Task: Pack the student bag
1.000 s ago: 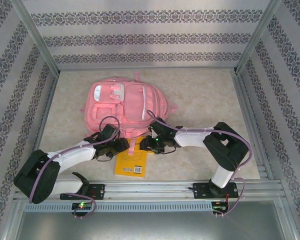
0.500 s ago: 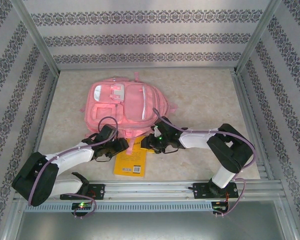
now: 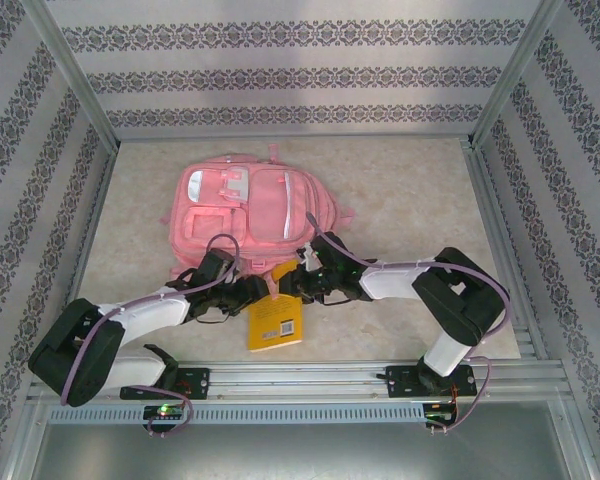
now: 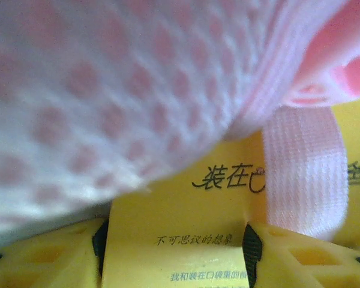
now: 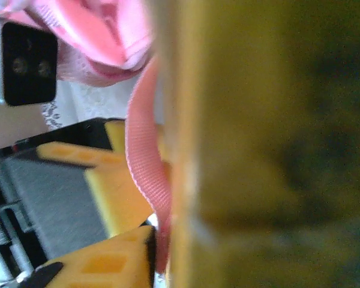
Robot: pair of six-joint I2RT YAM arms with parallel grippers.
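The pink student bag (image 3: 242,212) lies flat in the middle of the table, pockets up. A yellow book (image 3: 277,320) rests against the bag's near edge, its far end raised and tilted. My right gripper (image 3: 293,284) is shut on that raised end. In the right wrist view the yellow book (image 5: 258,150) runs between the jaws, and a pink strap (image 5: 145,168) is pinched against the one finger (image 5: 102,267) that shows. My left gripper (image 3: 252,293) is just left of it, its jaws apart over the book's cover (image 4: 174,228), under the bag's mesh fabric (image 4: 108,90).
Metal rails (image 3: 310,378) run along the near edge by the arm bases. Patterned walls (image 3: 300,80) close in the back and both sides. Bare tabletop (image 3: 410,200) lies right of the bag.
The right gripper moved left and closed on the book's far end. That end rose and the book swung askew. The left gripper edged right.
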